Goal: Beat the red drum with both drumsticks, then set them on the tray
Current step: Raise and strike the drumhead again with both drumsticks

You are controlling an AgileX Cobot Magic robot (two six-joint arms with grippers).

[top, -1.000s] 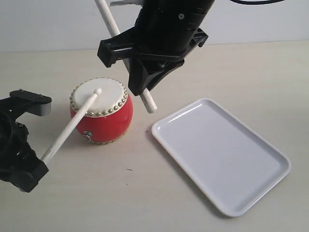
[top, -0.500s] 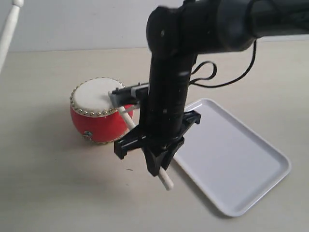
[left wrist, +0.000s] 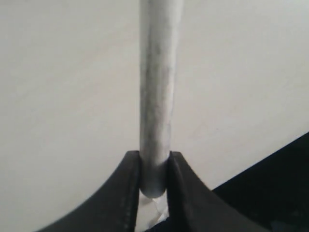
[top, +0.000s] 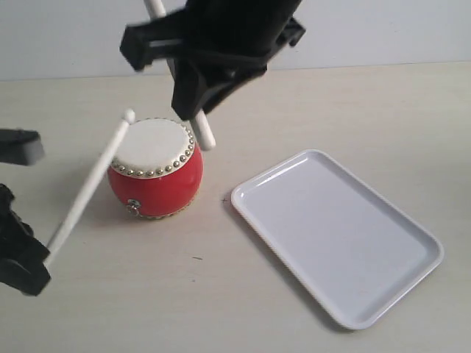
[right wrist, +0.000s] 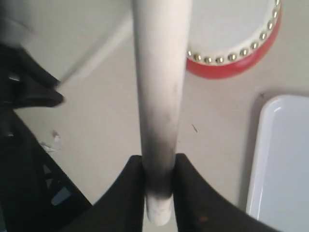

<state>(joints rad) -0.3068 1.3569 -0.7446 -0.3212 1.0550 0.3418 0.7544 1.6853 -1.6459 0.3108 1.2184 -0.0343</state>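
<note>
The red drum [top: 156,180] stands left of centre, its cream head up; its edge also shows in the right wrist view [right wrist: 236,43]. My left gripper [top: 40,257] is shut on the lower end of one drumstick [top: 88,187] [left wrist: 157,87], whose tip hangs just by the drum's left rim. My right gripper [top: 193,103] hovers high in front of the drum, shut on the other drumstick [top: 204,136] [right wrist: 159,82], whose end is over the drumhead's right edge. The white tray [top: 397,283] [right wrist: 282,164] lies to the right with nothing in it. Both pairs of jaws, left [left wrist: 154,164] and right [right wrist: 158,166], clamp their stick.
Pale tabletop [top: 184,294] stretches around the drum and tray, with a light wall [top: 383,29] behind. The bulky black right arm [top: 235,22] fills the top centre above the drum.
The right arm has risen from its low strike, lifting its stick off the drum. The left stick has swung down from high at the left to the drum's left rim.
</note>
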